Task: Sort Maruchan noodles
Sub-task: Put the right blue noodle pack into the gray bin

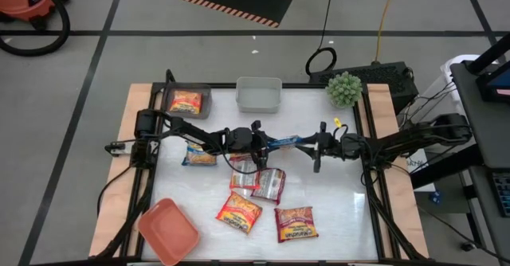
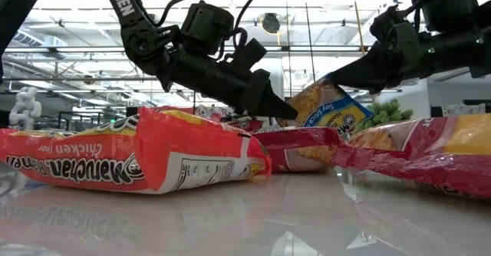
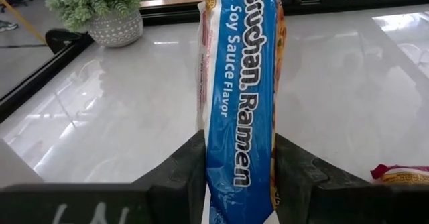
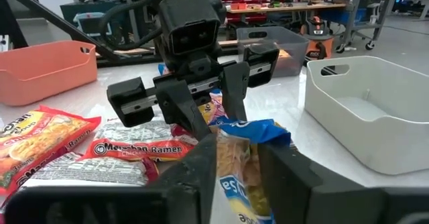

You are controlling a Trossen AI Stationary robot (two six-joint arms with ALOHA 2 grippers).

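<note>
Handover is the step in hand, by the look of it: a blue soy-sauce noodle packet hangs above the middle of the table, stretched between the two grippers with its long axis running left to right. The left gripper has its fingers pinching the packet's left end, the wrapper squeezed flat between the pads. The right gripper is at the packet's right end; its fingers stand on either side of the crumpled wrapper, but whether they grip it or have let go, I cannot tell.

The other noodle packets lie on the table on the near side of the grippers: two orange-red ones, a silvery-pink pair, and a blue-and-yellow one to the left. One more sits in the grey bin at the far left. The light-grey bin at the far middle and the salmon bin at the near left corner hold none.

The left arm is nearer every bin, so the carry likely falls to it.
</note>
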